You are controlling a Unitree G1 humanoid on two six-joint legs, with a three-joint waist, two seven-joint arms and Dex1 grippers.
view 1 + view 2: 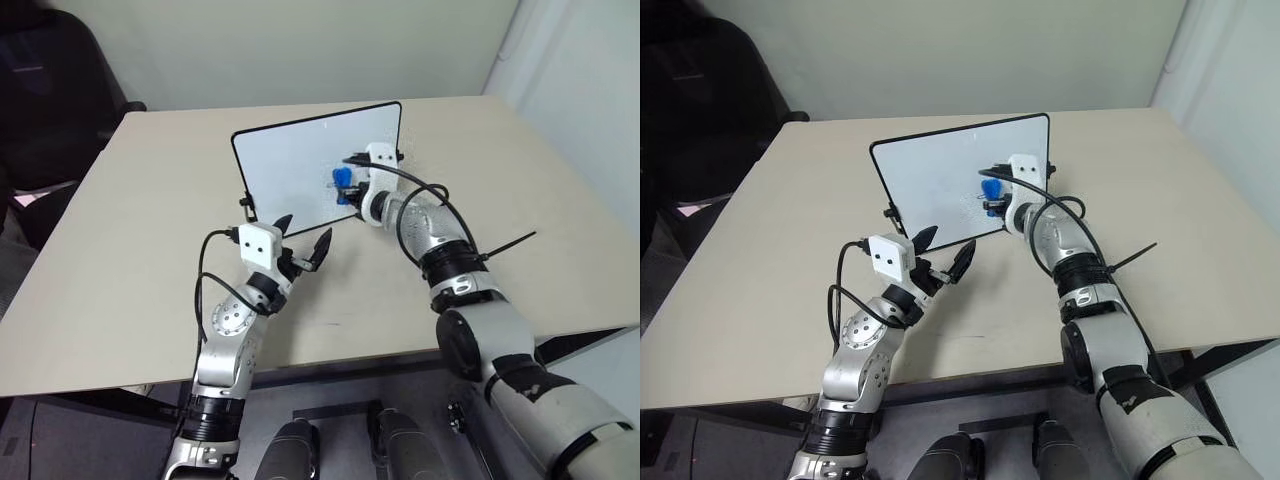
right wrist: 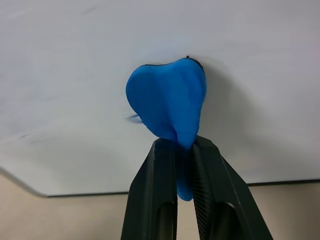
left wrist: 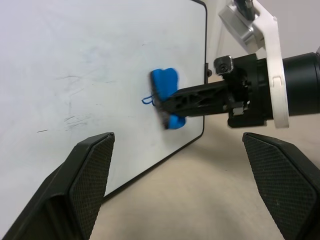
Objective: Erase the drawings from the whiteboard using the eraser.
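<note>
— Right, largest first: broad beige rectangular tabletop (image 1: 140, 240), bare apart from the gear, serving as the stand for everything else.

— And on it?

— Rectangular whiteboard with thin black frame and rounded corners (image 1: 290, 165), propped near upright on small black feet toward the far middle of the table, white face turned to the arms. Probably stood that way so both arms can reach the surface head-on.

— Arms next?

— Silver right arm stretched forward to the board's right side, white-headed right gripper (image 2: 176, 150) at the end. Black fingers (image 2: 152, 200) pinched tight on the narrow waist of a small bright blue eraser block (image 1: 343, 179), the broad pad pushed flat against the white surface. Gripped at the waist, presumably, to leave the wiping face free.

— Pressed onto the marks?

— Just beside them. Thin looping blue marker scribble (image 3: 147, 100) peeking out at the eraser's edge toward the board's middle, seen from the left wrist; the rest may lie under the pad, cannot tell. Faint grey smudges further along the board as well.

— Left side?

— Left gripper (image 1: 302, 240) hovering near the board's near-left lower corner, fingers (image 1: 321, 249) spread wide with nothing between them, not touching the frame. Likely parked there to steady the board if pushed back.

— Judgement on progress?

— Mid-wipe, by the look of it; a stroke toward the board's middle needed to catch the remaining loop.
</note>
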